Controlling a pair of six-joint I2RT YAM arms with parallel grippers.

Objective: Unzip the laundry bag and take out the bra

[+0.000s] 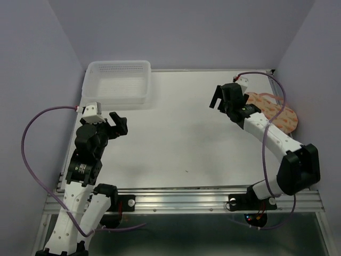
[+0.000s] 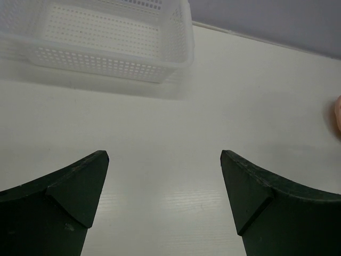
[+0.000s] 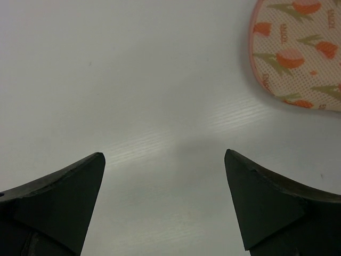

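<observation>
The laundry bag (image 1: 286,118), peach-pink with an orange and green print, lies flat at the table's far right, partly covered by my right forearm. One printed lobe (image 3: 298,53) fills the top right corner of the right wrist view, and a pink sliver of the bag (image 2: 337,114) touches the right border of the left wrist view. My right gripper (image 1: 219,103) hangs open over bare table left of the bag, with nothing between its jaws (image 3: 164,154). At the left of the table my left gripper (image 1: 119,124) is open and empty too (image 2: 164,154). The bra is out of view.
A white perforated plastic basket (image 1: 117,65) stands at the far left corner, just beyond my left gripper, and its near wall (image 2: 106,66) shows in the left wrist view. Purple cables loop from both arms. Lilac walls close in the table's left, back and right.
</observation>
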